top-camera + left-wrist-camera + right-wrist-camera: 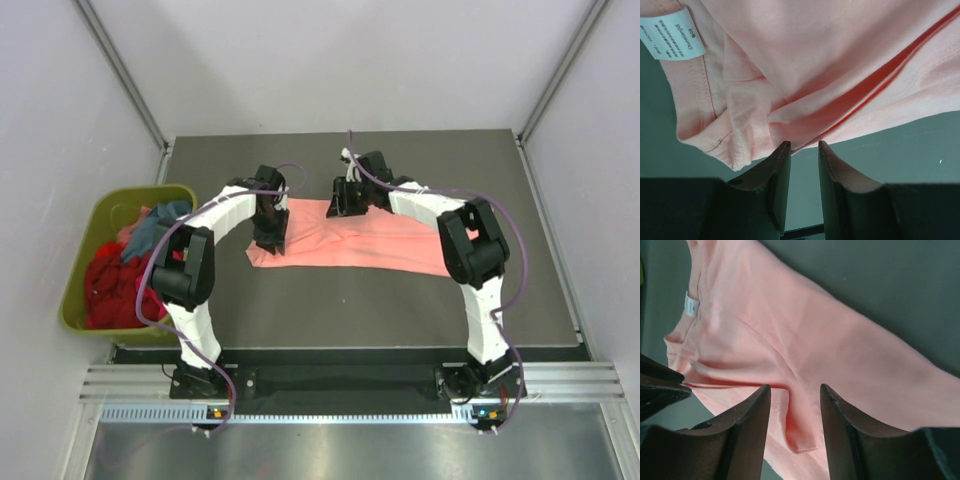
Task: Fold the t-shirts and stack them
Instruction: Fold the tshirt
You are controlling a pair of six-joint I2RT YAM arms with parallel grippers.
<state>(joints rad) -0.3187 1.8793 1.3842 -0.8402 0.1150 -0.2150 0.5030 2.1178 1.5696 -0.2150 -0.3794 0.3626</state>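
Top external: the salmon-pink t-shirt (370, 245) lies mid-table as a long strip, and the other t-shirts (110, 285) sit in the bin (140, 190). Left wrist: the left gripper (804, 145) is parted and empty, just off the collar end. Right wrist: the right gripper (795, 387) is parted too, over the cloth. Looks mid-fold; the next move probably needs both pinching 1 end and folding it across.

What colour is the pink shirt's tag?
The small cloth tag is white with grey print; best in left wrist view.

From here I see the t-shirt (340, 240) as soft matt cloth, the worktop (350, 310) dull and dark, the bin (78, 280) smooth plastic.
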